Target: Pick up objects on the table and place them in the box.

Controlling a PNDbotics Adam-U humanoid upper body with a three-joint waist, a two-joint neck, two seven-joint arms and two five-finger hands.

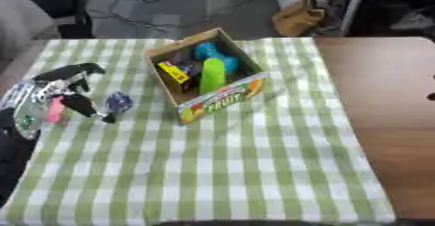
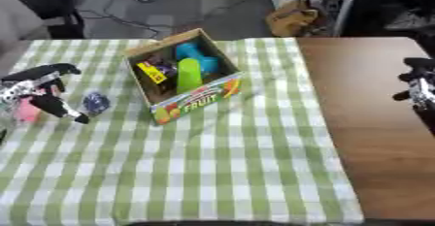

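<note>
At the left of the frame the left hand (image 1: 59, 96) is spread open, a small dark blue object (image 1: 118, 102) just beside its fingertips and a pink thing (image 1: 56, 110) under it. The box (image 1: 223, 100) stands to their right. At the right edge, the right hand (image 2: 418, 85) shows, fingers unclear.

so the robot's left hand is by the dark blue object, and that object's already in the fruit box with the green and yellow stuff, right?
Not quite. The dark blue object lies on the checked cloth, left of the fruit box, not in it. The left eye view shows it. The left robot hand is beside it; the green item and yellow item are in the box.
</note>
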